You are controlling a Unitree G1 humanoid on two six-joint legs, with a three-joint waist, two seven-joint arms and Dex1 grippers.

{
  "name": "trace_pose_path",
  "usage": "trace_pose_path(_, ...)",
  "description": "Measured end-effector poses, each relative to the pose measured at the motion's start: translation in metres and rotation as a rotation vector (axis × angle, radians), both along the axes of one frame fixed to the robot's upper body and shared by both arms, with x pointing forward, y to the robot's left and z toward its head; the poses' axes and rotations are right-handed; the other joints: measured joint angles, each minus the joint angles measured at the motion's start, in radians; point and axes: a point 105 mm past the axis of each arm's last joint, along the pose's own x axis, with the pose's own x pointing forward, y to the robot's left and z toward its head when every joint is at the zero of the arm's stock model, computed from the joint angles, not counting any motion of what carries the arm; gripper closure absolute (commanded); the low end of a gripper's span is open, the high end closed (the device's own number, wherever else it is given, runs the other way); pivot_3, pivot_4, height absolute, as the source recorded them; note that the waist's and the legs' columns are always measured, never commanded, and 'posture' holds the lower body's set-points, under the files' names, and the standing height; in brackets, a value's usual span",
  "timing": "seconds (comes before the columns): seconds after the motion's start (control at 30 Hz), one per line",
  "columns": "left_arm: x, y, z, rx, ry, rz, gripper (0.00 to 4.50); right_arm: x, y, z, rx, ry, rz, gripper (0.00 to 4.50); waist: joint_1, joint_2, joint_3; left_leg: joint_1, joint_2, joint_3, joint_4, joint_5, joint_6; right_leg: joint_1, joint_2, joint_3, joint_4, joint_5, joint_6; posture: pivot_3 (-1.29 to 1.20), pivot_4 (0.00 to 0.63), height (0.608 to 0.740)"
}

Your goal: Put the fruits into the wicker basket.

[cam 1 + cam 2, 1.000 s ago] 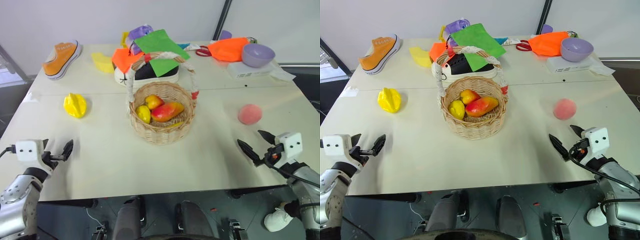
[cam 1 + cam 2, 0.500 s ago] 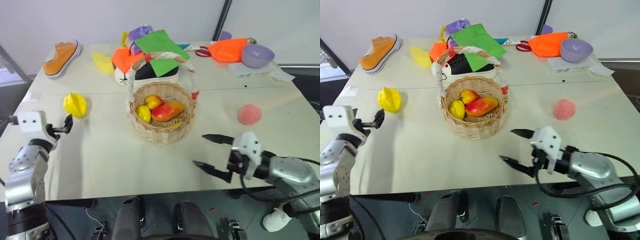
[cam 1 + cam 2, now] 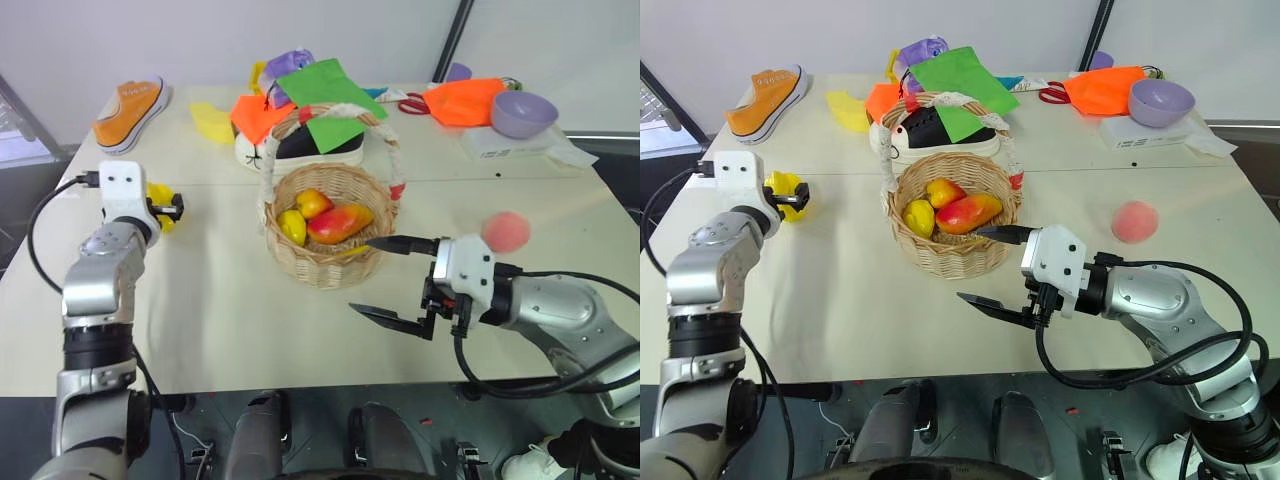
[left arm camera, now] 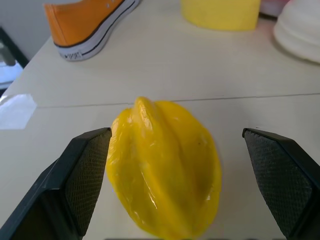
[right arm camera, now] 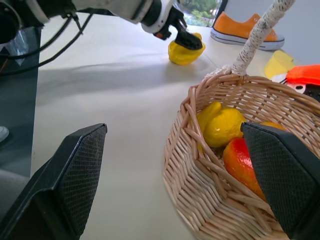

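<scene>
Forward has come the left claw (image 4: 175, 185), spread wide around the glossy, ridged yellow starfruit (image 4: 162, 165), not gripping.

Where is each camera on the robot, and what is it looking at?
Head cameras: look down over the table, wicker basket, peach; both arms show.
Left wrist camera: faces the starfruit, between its open fingers.
Right wrist camera: faces the basket's side; its open fingers show.
Shared: the right wrist view also shows the starfruit and left gripper.
</scene>
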Motion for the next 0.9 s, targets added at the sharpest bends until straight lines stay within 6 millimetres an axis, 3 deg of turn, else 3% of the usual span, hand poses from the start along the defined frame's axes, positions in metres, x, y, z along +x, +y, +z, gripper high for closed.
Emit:
trace_pose_path(0.03,0.002,0.002,-0.002,-0.005,0.011,0.017,0.0,0.0,0.0,-0.002,-0.005,-0.001,-0.004,0.02,0.0,0.0,0.0,0.0,0.0,0.0,0.0,0.0,0.0,0.0,0.0,0.0,0.0,0.0,0.0,0.0,0.15,0.733)
trace_pose_path(0.13,0.004,0.0,-0.003,-0.019,0.016,0.016,0.78,0.0,-0.001,-0.005,-0.011,-0.013,-0.016,0.0,0.0,0.0,0.0,0.0,0.0,0.0,0.0,0.0,0.0,0.0,0.0,0.0,0.0,0.0,0.0,0.0,0.15,0.733)
trace_pose_path(0.33,0.005,0.002,-0.004,-0.031,0.02,0.036,3.82,0.003,0.001,-0.001,0.012,-0.046,-0.03,0.0,0.0,0.0,0.0,0.0,0.0,0.0,0.001,0.0,-0.001,0.0,0.0,0.0,0.001,0.0,0.0,0.0,0.15,0.733)
trace_pose_path(0.4,0.004,0.004,-0.003,-0.031,0.019,0.044,4.38,0.004,0.002,0.0,0.018,-0.05,-0.032,0.0,0.0,0.0,0.0,0.0,0.0,0.0,0.001,0.0,-0.001,0.0,0.0,0.0,0.001,0.0,0.0,0.0,0.15,0.733)
trace_pose_path(0.57,0.0,0.009,0.003,0.007,-0.048,0.031,4.38,0.009,0.001,0.002,0.007,-0.065,-0.041,0.0,-0.002,0.0,0.0,0.0,0.0,0.0,0.0,0.0,-0.001,0.0,0.0,0.0,0.001,0.0,0.0,0.0,0.15,0.733)
trace_pose_path(0.67,-0.013,0.005,0.03,0.024,-0.197,-0.073,4.38,0.014,-0.001,0.005,0.006,-0.075,-0.055,0.0,-0.003,-0.001,0.0,0.0,0.002,0.0,0.0,0.002,-0.004,0.0,0.0,0.0,0.001,0.0,0.0,0.0,0.15,0.733)
trace_pose_path(0.77,-0.042,-0.007,0.067,0.016,-0.348,-0.288,4.38,0.023,-0.011,0.01,-0.004,-0.09,-0.095,0.0,-0.006,-0.001,0.0,0.0,0.002,0.0,0.0,0.002,-0.004,0.0,-0.001,0.0,0.0,0.0,0.0,0.0,0.15,0.733)
trace_pose_path(0.9,-0.085,-0.043,0.083,0.009,-0.337,-0.653,4.38,0.038,-0.033,0.014,-0.024,-0.094,-0.17,0.0,-0.005,0.0,0.0,0.0,0.002,0.0,0.0,0.001,-0.003,0.0,-0.002,0.0,0.0,0.0,-0.001,0.0,0.15,0.733)
